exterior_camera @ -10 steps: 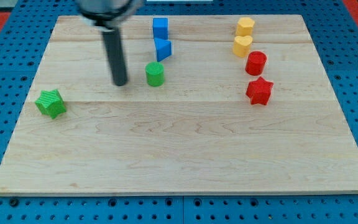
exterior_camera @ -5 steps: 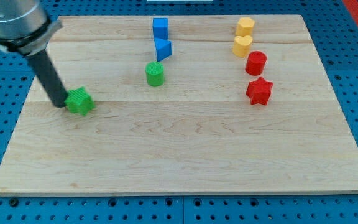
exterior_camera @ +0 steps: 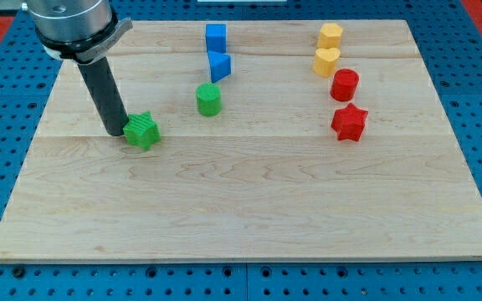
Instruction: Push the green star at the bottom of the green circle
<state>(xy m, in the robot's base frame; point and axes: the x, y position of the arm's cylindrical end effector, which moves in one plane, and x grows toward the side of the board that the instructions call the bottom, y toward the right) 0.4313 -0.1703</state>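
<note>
The green star [exterior_camera: 141,131] lies on the wooden board, left of centre. My tip [exterior_camera: 115,132] touches its left side. The green circle [exterior_camera: 209,99] stands up and to the right of the star, well apart from it. The dark rod rises from the tip to the arm's grey body at the view's top left.
A blue cube [exterior_camera: 216,36] and a blue triangle-like block [exterior_camera: 219,66] stand above the green circle. At the right are a yellow hexagon [exterior_camera: 330,35], a yellow heart [exterior_camera: 326,61], a red cylinder [exterior_camera: 344,84] and a red star [exterior_camera: 349,122]. The wooden board [exterior_camera: 249,209] lies on a blue pegboard.
My tip went from beside the green circle to the left of the green star, then moved right, pushing the star rightward toward the circle. The other blocks have not moved.
</note>
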